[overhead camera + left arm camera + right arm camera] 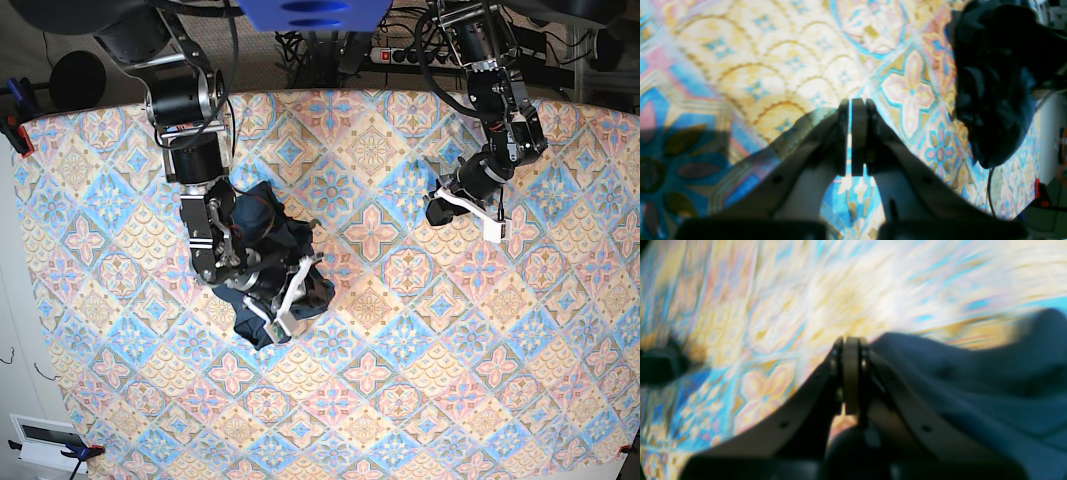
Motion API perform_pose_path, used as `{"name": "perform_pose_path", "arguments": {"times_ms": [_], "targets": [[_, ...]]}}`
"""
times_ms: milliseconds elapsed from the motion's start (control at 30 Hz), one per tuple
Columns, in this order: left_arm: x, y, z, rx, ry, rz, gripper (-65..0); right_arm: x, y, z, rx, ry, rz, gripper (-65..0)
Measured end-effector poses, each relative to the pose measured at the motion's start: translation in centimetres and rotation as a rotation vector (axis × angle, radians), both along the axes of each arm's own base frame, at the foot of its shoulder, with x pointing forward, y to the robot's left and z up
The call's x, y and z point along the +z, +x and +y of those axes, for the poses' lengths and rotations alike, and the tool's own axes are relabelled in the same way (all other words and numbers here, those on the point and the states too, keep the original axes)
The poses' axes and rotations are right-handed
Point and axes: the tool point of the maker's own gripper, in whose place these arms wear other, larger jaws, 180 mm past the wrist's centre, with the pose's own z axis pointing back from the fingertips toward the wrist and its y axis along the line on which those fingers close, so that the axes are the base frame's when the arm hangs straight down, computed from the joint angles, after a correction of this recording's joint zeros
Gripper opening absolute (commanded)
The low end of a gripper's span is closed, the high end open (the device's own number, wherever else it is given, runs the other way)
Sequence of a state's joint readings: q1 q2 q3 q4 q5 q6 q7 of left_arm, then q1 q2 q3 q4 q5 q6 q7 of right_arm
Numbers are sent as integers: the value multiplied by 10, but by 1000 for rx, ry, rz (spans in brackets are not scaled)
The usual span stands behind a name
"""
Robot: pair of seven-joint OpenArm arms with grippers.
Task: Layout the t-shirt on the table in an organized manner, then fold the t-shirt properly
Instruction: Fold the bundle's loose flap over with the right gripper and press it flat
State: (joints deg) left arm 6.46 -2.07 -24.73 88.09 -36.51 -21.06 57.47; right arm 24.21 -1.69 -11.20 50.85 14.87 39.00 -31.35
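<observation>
Left wrist view: the left gripper (pixel 850 140) is clenched on nothing, hovering over the pastel tiled worktop (pixel 773 66); the dark navy cotton t-shirt (pixel 993 83) sits bunched well off to one side.

Right wrist view, blurred: the right gripper (pixel 850 373) is pressed shut just beside the t-shirt (pixel 973 390); whether it pinches cloth I cannot tell.

Base view: the t-shirt (pixel 262 268) lies crumpled under the right gripper (pixel 290 300), the left gripper (pixel 455 205) well apart. Judging by this, laying out has barely begun and all folding remains.

No text or labels seem readable in these views.
</observation>
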Motion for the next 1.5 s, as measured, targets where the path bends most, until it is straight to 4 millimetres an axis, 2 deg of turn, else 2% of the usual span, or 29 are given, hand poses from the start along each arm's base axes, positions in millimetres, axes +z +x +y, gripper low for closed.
{"name": "perform_pose_path", "arguments": {"times_ms": [133,333,500,667,733,867,967,1267,1367,1500], "targets": [[0,0,0,0,1,-1,-650,-25,-21,8,14,18,63,-648],[0,0,0,1,0,-1,-650,-20,-12,5,-4,28,49,-648],[10,4,-5,12,-72,-35,-650,-22,-10,-2,-34,60,33,-648],[9,1,-4,15,-83,-32,-650,-27,-6,-25,-89,83,24,-648],[8,-1,-4,15,-83,-28,-650,-24,2,-39,-150,111,19,-648],[8,0,-4,15,-84,-30,-650,-21,16,-83,-280,127,9,-648],[8,-1,-4,15,-85,-29,-650,-20,20,-109,-331,115,3,-648],[3,-7,-4,15,-83,-12,-650,-21,21,-146,-361,61,-9,-648],[4,-7,-4,15,-84,-14,-650,-11,23,-146,-340,20,-46,-648],[2,-8,-4,17,-83,-10,-650,31,39,-142,-304,8,-160,-648]]}}
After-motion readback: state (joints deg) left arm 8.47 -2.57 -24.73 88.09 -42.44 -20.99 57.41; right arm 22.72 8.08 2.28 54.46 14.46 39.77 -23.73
